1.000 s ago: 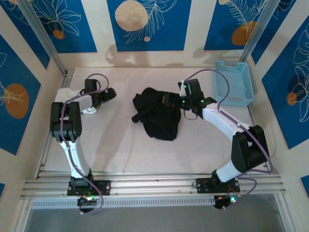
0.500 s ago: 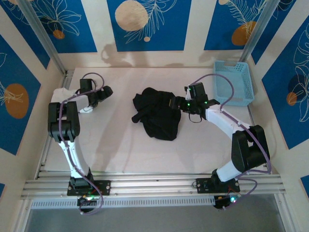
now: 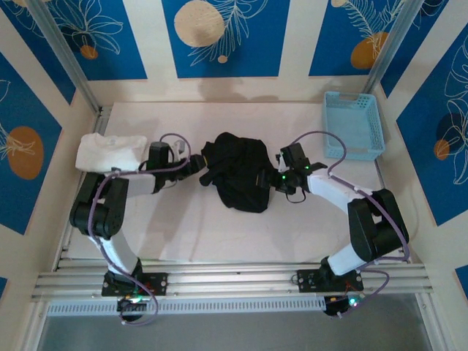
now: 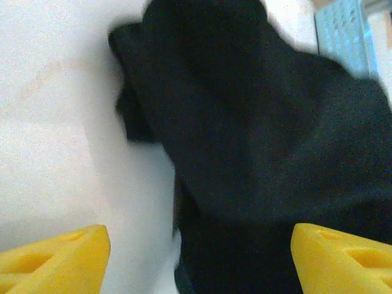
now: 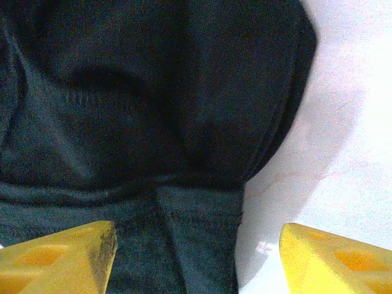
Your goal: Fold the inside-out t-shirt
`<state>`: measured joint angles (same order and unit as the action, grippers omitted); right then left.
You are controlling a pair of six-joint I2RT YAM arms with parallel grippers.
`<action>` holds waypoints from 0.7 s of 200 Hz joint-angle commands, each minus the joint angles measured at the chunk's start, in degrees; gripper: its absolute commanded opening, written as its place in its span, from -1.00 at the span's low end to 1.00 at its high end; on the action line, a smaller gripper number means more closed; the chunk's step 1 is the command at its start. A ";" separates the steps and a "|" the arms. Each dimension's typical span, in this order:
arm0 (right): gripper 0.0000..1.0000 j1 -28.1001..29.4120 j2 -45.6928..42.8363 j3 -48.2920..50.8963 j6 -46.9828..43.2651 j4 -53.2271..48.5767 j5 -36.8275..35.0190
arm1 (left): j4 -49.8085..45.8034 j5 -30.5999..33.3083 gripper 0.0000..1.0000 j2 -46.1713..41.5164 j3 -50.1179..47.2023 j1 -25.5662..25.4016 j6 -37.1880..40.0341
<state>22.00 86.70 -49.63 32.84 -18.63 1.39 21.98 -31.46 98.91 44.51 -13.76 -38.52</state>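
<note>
The inside-out t-shirt (image 3: pixel 238 172) is a crumpled black heap in the middle of the table. My left gripper (image 3: pixel 194 164) is at its left edge, open; in the left wrist view the black cloth (image 4: pixel 257 135) reaches in between the yellow fingertips (image 4: pixel 55 260), whose gripper (image 4: pixel 199 263) is spread wide. My right gripper (image 3: pixel 268 178) is low at the shirt's right edge, also open. In the right wrist view a hemmed fold of the shirt (image 5: pixel 153 110) lies between the wide-apart jaws of that gripper (image 5: pixel 199 260), with bare table to the right.
A folded white t-shirt (image 3: pixel 110 150) lies at the far left of the table. A light-blue basket (image 3: pixel 355 124) stands at the back right, its corner also in the left wrist view (image 4: pixel 346 30). The white table (image 3: pixel 183 227) is bare in front of the shirt.
My left arm has swung right, off the white t-shirt, to the black shirt's left edge. My right gripper has dropped lower onto the shirt's right edge. Both sets of jaws have narrowed somewhat.
</note>
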 commanded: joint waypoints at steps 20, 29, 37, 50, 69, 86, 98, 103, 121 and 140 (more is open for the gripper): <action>0.13 2.25 2.11 2.23 2.86 4.41 2.59 | 0.17 2.36 0.43 -6.66 -4.96 -4.30 2.64; -0.02 2.51 2.33 2.55 3.10 6.14 2.50 | 0.63 1.88 0.32 -6.14 -4.74 -4.87 2.50; -0.15 2.69 2.27 2.81 3.41 7.51 1.90 | 1.30 1.44 0.19 -5.49 -4.51 -5.26 2.04; -0.28 2.79 1.46 3.17 3.72 9.29 0.86 | 3.51 0.12 0.00 -4.39 -4.35 -5.71 0.68; -0.56 2.79 -0.63 3.59 3.66 11.12 -1.05 | 6.01 -1.62 -0.22 -3.31 -4.08 -6.06 -1.25; -0.80 2.70 -2.12 3.64 3.37 12.67 -1.79 | 7.18 -2.29 -0.54 -3.47 -3.94 -6.13 -2.29; -0.90 2.53 -3.19 3.20 3.13 13.28 -2.25 | 7.08 -2.49 -0.76 -4.39 -3.57 -6.10 -2.55; -0.93 2.37 -3.73 2.81 2.96 13.40 -2.54 | 6.76 -2.44 -0.87 -5.14 -3.27 -6.09 -2.53; -1.00 1.56 -7.17 0.56 1.53 12.81 -3.78 | 2.13 -0.77 -1.00 -9.48 -1.18 -5.86 -0.95; -1.00 -0.08 -12.47 -3.18 -1.51 11.51 -4.61 | -6.18 3.90 -1.00 -16.50 2.78 -5.76 2.91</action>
<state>23.75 81.06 -47.29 35.09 -7.86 -1.17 22.90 -31.38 91.50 41.32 -19.31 -39.75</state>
